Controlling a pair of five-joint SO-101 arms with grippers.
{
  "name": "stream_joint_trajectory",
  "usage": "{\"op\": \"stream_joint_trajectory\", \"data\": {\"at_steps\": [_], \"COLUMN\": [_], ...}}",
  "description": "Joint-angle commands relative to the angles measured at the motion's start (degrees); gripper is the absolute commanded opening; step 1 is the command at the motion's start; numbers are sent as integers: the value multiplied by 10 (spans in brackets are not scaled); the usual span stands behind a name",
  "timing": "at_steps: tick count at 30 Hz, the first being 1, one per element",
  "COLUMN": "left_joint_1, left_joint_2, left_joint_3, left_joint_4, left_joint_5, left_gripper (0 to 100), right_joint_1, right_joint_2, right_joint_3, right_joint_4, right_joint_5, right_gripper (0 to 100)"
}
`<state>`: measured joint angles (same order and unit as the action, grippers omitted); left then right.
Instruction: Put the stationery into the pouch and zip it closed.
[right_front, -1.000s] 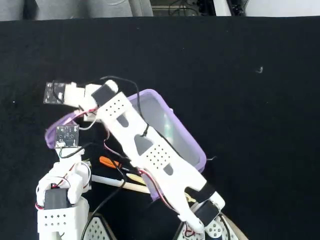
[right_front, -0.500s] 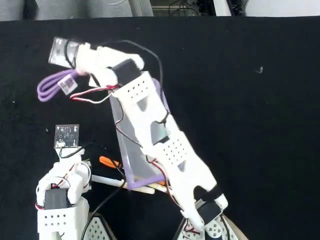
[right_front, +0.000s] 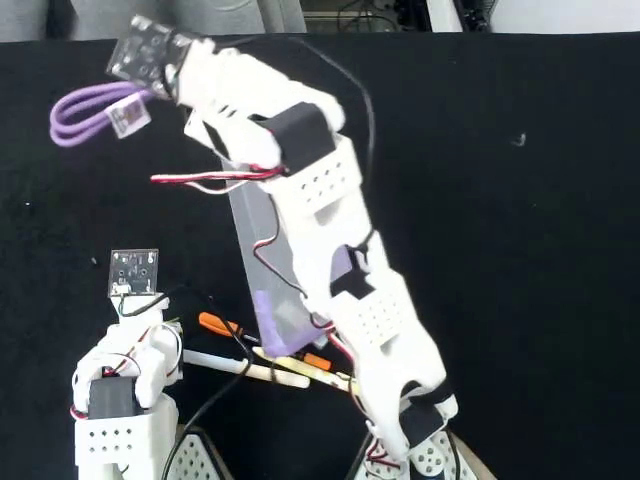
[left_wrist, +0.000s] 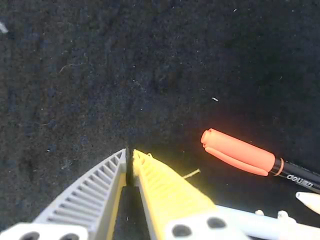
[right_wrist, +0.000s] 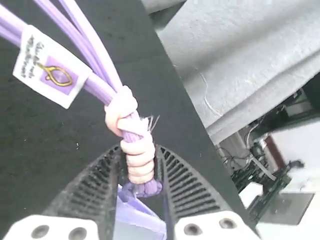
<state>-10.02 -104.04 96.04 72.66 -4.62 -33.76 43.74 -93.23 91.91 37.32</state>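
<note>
**Currently: pouch held by its cord, stationery not yet in**

Right tool (right_wrist: 139, 150) is clamped on the knotted end of the purple cord loop (right_front: 80, 110), out over the far left of the tabletop (right_front: 500, 250). The translucent pouch (right_front: 250, 230) stretches back under that arm, with its near end by the white pens (right_front: 250, 370). Can't tell if it's clear of the tabletop or if the zip is open.

Left tool (left_wrist: 129, 152) is pinched together and empty, low beside the orange marker (left_wrist: 235, 152).

My read: this is pouch positioning. Keep the grip on the knot, since the cord itself would slip. Lay the pouch flat with its mouth toward the pens, and don't sweep them. Left should then pin the pouch.
</note>
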Motion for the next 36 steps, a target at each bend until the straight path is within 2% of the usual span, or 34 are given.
{"op": "stream_joint_trajectory", "data": {"at_steps": [1,5,13,19,26,30,33,36], "left_joint_1": [0,0,0,0,0,0,0,0], "left_joint_2": [-3,-3,-3,-3,-3,-3,-3,-3], "left_joint_3": [14,14,14,14,14,14,14,14], "left_joint_4": [3,3,3,3,3,3,3,3], "left_joint_5": [-4,-4,-4,-4,-4,-4,-4,-4], "left_gripper": [30,30,30,30,30,30,30,30], "right_joint_1": [33,65,123,127,127,127,127,134], "right_joint_2": [-67,-101,-115,-117,-81,-54,-38,-25], "right_joint_3": [-26,-26,-22,-25,-25,-26,-22,-26], "right_joint_4": [9,-7,-105,-199,-234,-291,-271,-185], "right_joint_5": [-27,-63,-64,-64,-66,-109,-145,-149], "right_gripper": [11,11,11,11,11,11,11,11]}}
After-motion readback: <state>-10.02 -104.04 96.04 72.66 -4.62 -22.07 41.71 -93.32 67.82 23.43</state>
